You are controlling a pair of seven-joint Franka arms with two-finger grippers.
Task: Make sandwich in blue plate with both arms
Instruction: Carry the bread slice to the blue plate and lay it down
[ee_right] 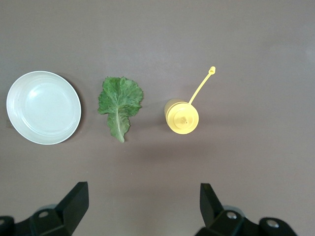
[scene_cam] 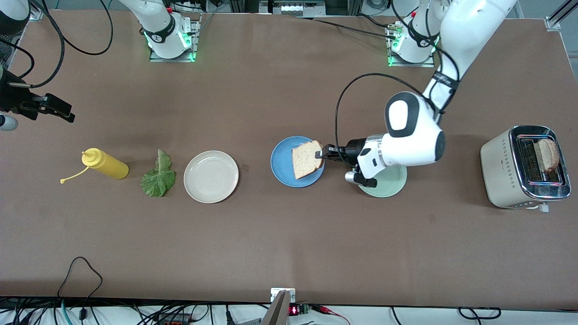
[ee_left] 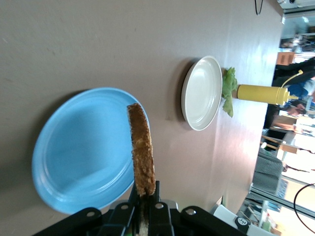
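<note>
A toasted bread slice (scene_cam: pixel 307 159) hangs edge-down over the blue plate (scene_cam: pixel 282 162), with my left gripper (scene_cam: pixel 321 152) shut on its upper corner. In the left wrist view the slice (ee_left: pixel 141 152) runs out from the left gripper (ee_left: pixel 146 196) over the blue plate (ee_left: pixel 78 152). A green lettuce leaf (scene_cam: pixel 158 175) lies flat on the table beside the beige plate. Another bread slice (scene_cam: pixel 548 155) stands in the toaster. My right gripper (scene_cam: pixel 58 110) hangs open and holds nothing at the right arm's end of the table. Its wrist view shows the right gripper (ee_right: pixel 142 196) above bare table.
A beige plate (scene_cam: pixel 211 176) sits between the lettuce and the blue plate. A yellow squeeze bottle (scene_cam: pixel 106 164) stands beside the leaf. A mint-green plate (scene_cam: pixel 388 183) lies partly under the left wrist. The toaster (scene_cam: pixel 501 164) stands at the left arm's end of the table.
</note>
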